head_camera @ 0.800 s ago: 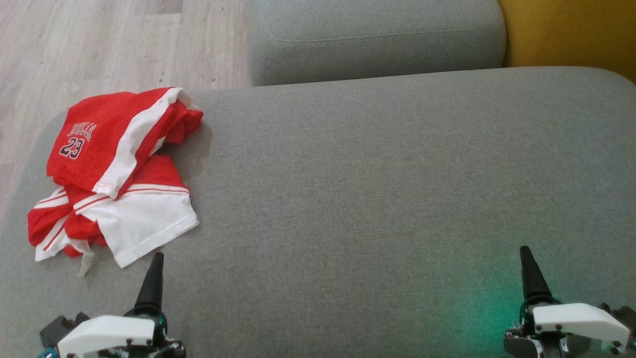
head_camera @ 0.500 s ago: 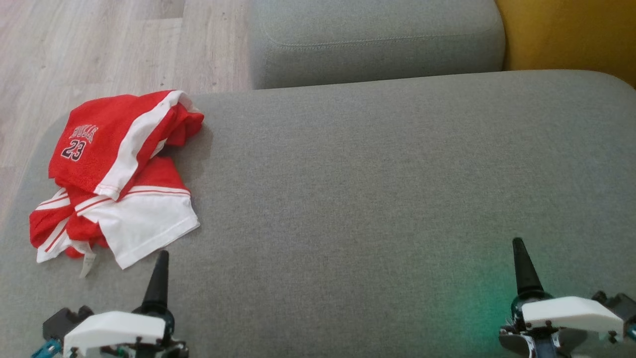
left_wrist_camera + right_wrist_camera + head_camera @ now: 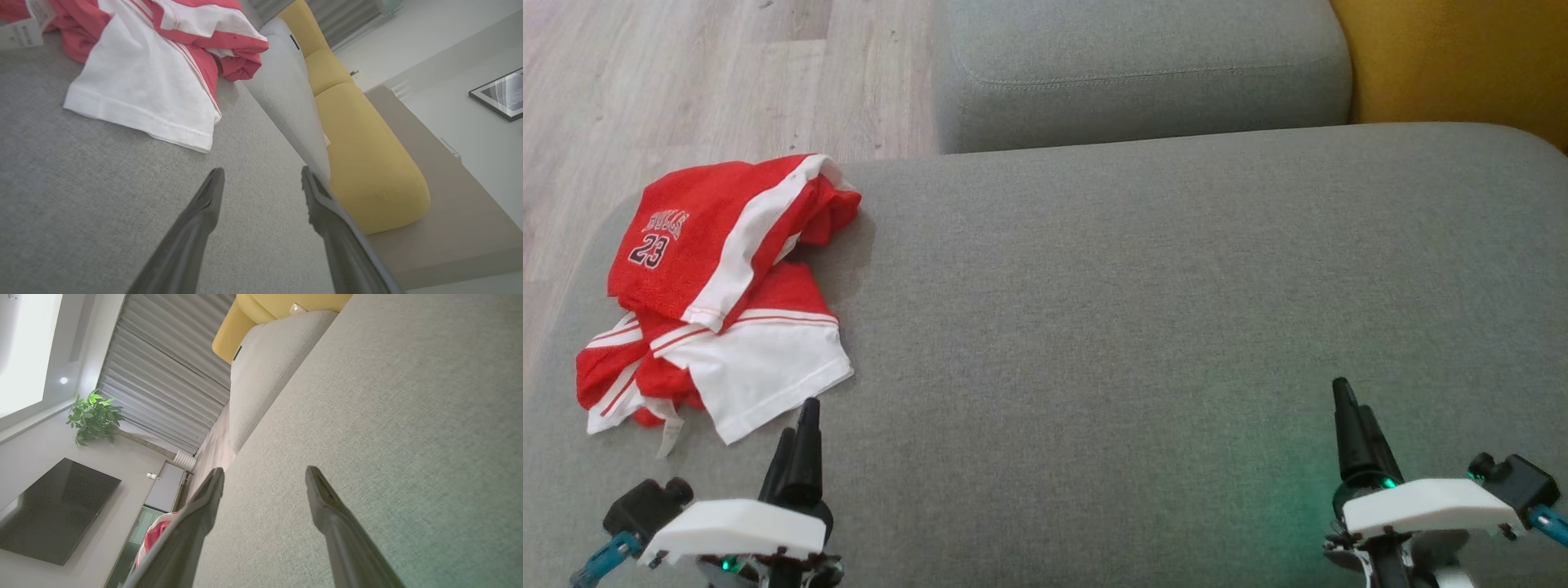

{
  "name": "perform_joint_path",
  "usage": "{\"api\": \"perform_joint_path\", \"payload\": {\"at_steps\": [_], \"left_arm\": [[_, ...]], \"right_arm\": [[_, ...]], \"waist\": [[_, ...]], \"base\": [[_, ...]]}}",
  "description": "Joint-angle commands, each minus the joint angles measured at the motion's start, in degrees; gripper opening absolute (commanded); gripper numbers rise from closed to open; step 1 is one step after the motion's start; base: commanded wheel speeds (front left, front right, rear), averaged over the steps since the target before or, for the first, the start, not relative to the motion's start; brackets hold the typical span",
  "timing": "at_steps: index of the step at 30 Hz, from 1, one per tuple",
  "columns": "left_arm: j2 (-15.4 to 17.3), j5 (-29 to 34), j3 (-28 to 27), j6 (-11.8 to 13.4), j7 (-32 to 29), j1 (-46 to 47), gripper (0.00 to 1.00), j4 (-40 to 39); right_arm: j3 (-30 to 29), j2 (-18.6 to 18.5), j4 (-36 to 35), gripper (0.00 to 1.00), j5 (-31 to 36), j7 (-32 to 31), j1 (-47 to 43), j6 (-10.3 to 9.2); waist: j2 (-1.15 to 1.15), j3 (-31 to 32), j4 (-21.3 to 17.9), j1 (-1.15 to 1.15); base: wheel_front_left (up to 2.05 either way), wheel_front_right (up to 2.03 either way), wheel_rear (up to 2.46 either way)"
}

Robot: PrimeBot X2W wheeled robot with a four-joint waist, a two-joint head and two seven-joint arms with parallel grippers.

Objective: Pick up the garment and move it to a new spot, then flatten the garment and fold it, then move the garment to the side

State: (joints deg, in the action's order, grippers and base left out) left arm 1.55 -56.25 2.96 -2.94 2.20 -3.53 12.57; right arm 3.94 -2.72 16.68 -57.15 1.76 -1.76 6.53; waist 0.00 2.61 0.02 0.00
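Currently, the garment (image 3: 719, 294), a red-and-white sports piece, lies crumpled on the grey seat cushion (image 3: 1135, 327). It sits at the cushion's left end and reaches from the far edge to about the middle of the cushion's depth.

The left gripper (image 3: 798, 425) is over the cushion's near-left area. It is just beside the garment's white hem and apart from it. Its two fingers stand spread, with bare cushion fabric between them and nothing held. In the left wrist view the hem lies ahead of the fingertips and to their left, with a strip of bare cushion in between.

The right gripper (image 3: 1349, 398) is over the cushion's near-right area, well apart from the garment. Its fingers are likewise spread and hold nothing.

Limits of visibility:
- The garment is folded over itself, so its lower layers are hidden.
- The lettering above the number 23 is too blurred to read.
- In the left wrist view the garment's far part and its label (image 3: 20, 28) are cut off at the frame edge.
- In the right wrist view a sliver of red fabric shows beside one finger; the rest is hidden.
- In the head view both gripper bodies are cut off at the frame's bottom edge.
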Motion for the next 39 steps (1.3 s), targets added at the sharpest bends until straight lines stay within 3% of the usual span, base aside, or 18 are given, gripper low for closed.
{"api": "perform_joint_path", "payload": {"at_steps": [1,39], "left_arm": [[0.7,2.1,-0.4,0.2,0.7,1.2,1.00,-2.6],[1.6,29.7,5.6,4.9,6.8,0.3,1.00,-8.9]], "right_arm": [[1.2,-1.0,-2.5,1.00,2.0,1.1,2.4,0.40],[7.6,-1.6,-5.3,1.00,29.1,7.3,2.5,0.68]], "waist": [[0.00,0.1,0.0,0.00],[0.00,1.4,0.3,0.00]], "base": [[0.00,0.00,0.00],[0.00,0.00,0.00]]}}
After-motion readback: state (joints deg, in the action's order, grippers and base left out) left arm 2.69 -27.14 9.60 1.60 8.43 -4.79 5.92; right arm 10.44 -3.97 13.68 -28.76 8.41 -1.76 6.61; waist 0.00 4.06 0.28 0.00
